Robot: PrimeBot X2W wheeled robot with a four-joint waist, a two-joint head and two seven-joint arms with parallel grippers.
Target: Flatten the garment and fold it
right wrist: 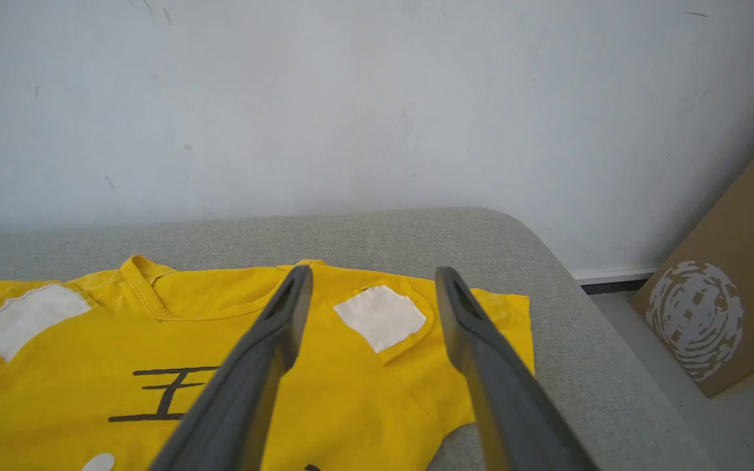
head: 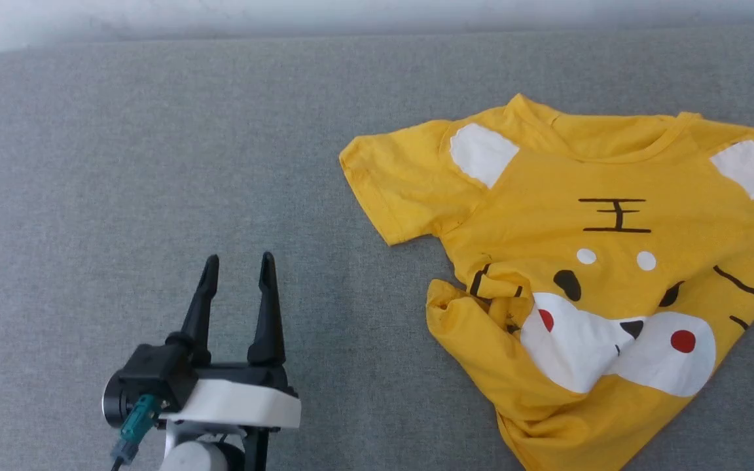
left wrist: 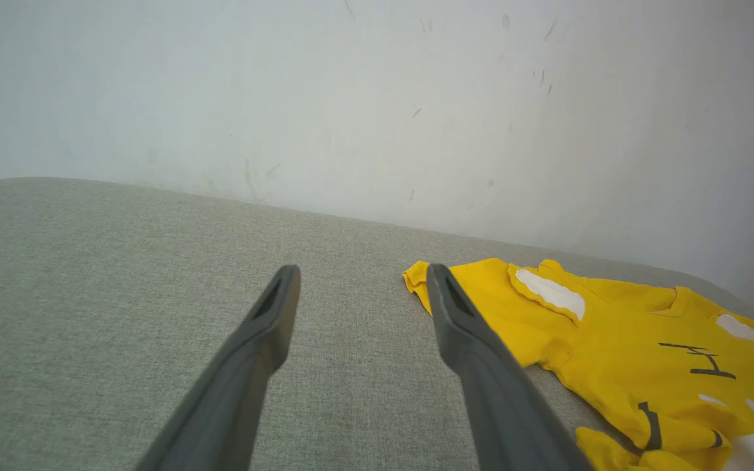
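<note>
Garment point(head: 612, 275) – yellow, print up on grey cushion point(head: 154, 131), collar far, lower-left hem bunched | left gripper point(head: 239, 258) – fingers spread, empty, over bare cushion well to its left | right gripper point(right wrist: 374, 275) – fingers spread, empty, pointing toward its right shoulder

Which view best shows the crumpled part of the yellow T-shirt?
The head view: the T-shirt lies nearly whole there, its bunched fold plain. The left wrist view catches a sleeve and that fold's edge; the right wrist view shows the collar and other sleeve.
</note>
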